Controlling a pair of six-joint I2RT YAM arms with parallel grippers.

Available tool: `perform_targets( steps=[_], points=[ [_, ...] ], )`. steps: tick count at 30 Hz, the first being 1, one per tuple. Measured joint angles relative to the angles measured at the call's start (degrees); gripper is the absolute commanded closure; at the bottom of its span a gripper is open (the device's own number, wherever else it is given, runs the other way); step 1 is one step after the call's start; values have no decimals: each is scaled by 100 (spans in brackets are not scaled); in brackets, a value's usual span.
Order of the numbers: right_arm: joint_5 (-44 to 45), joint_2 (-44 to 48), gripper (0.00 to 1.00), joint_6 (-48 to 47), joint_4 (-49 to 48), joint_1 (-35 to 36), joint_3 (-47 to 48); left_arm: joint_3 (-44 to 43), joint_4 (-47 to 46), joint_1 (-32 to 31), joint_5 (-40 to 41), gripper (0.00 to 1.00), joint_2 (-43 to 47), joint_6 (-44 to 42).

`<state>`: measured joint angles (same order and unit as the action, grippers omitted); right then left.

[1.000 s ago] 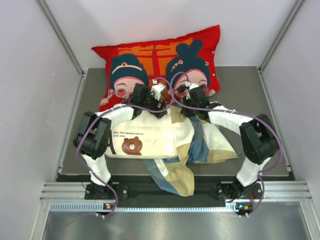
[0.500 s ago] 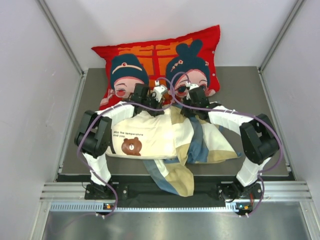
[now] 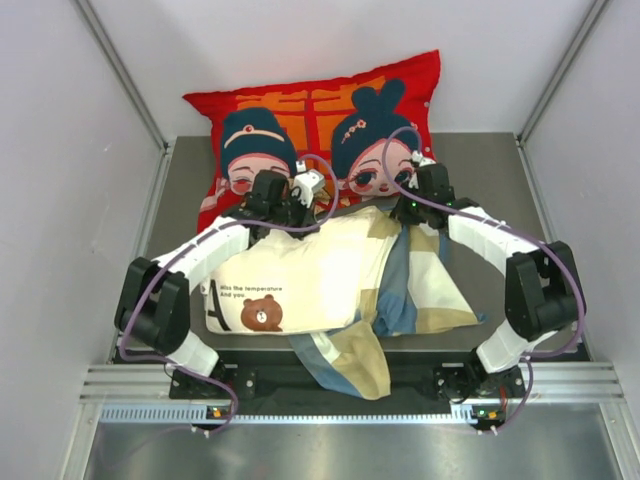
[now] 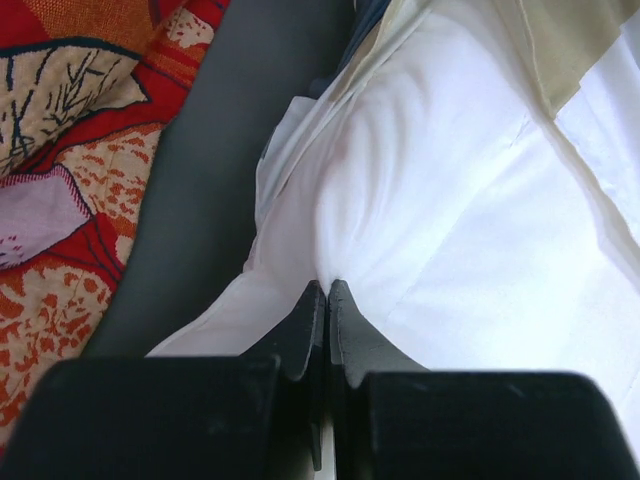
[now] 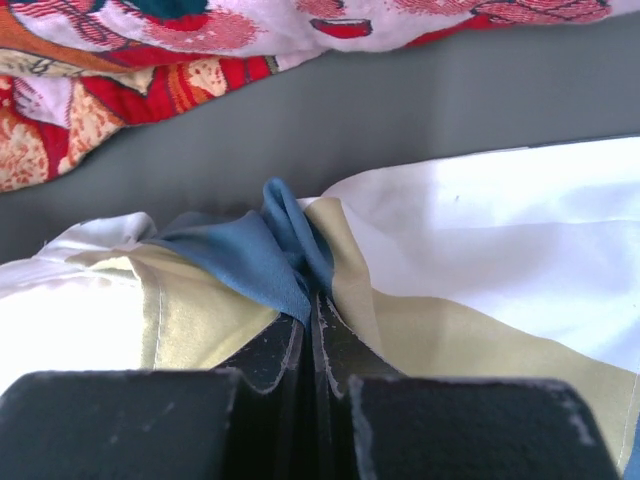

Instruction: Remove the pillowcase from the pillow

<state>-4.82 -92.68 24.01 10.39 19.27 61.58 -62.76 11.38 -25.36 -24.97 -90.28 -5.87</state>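
The cream-white pillow [image 3: 290, 280] with its bear print lies at the middle of the grey mat. Its right part is still inside the pillowcase [image 3: 425, 285], whose blue, tan and cream checks spread to the right and hang over the near edge. My left gripper [image 3: 298, 203] is shut on the pillow's white far edge [image 4: 420, 190]; the jaws pinch a fold at the left gripper [image 4: 328, 287]. My right gripper [image 3: 412, 205] is shut on a bunched blue and tan fold of the pillowcase [image 5: 260, 260], with the right gripper [image 5: 316, 297] pinching it tight.
A large red cartoon-figure cushion [image 3: 320, 120] leans at the back, just beyond both grippers, and shows as the red cushion [image 4: 70, 150] and the red cushion [image 5: 150, 60] in the wrist views. Grey mat [image 3: 495, 170] shows bare at the right rear. White walls stand close on both sides.
The left gripper closed on the pillow's far edge. The two arms then spread apart, the left going left and the right going right, stretching the pillowcase rightward and shifting the pillow a little left.
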Motion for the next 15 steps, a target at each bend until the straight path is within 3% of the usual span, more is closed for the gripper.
perform_targets(
  steps=[12,13,15],
  points=[
    [-68,129,100,-42,57,-151,-315,0,616,-2,450,100,568,321],
    [-90,149,97,-44,52,-166,-315,0,654,-2,468,100,640,326],
    [-157,210,77,-61,39,-179,-315,0,693,-2,498,100,730,385]
  ],
)
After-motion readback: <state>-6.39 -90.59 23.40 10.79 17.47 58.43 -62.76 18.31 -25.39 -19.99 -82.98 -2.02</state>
